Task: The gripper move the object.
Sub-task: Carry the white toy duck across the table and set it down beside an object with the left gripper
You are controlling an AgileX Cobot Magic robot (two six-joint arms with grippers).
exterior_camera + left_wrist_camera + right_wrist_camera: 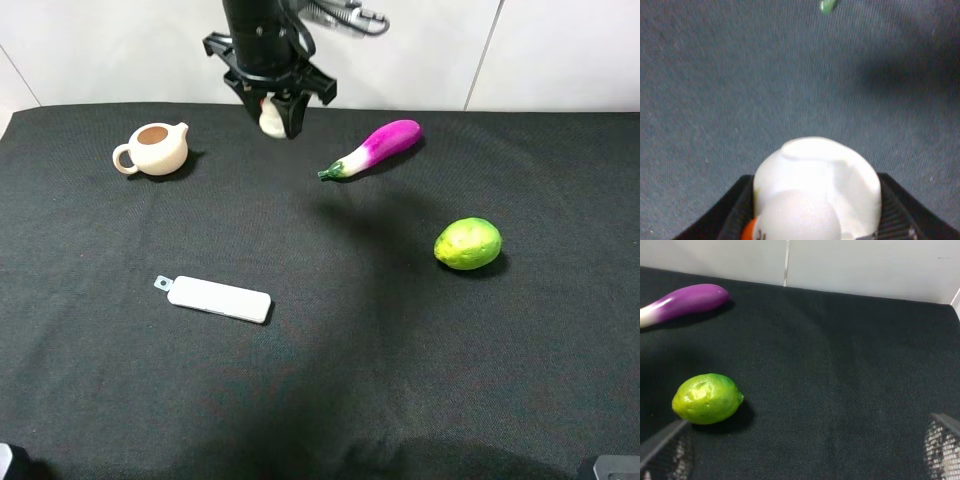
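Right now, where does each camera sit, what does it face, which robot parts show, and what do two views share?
Exterior high: high, looking down on the black cloth table and white wall; left gripper holds a small cream-white two-lobed lump.
Left wrist: on that arm, looking down past dark fingers at the lump.
Right wrist: low, facing the wall; open fingertips in the foreground.
Shared, exterior and right wrist: round yellow-green lime, glossy purple eggplant.

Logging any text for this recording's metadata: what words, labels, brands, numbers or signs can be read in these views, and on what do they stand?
No text can be read in any view.
Too blurred to read: a small dark mark low on the object, held between the fingers of the left gripper.
The white case and the teapot show no print.
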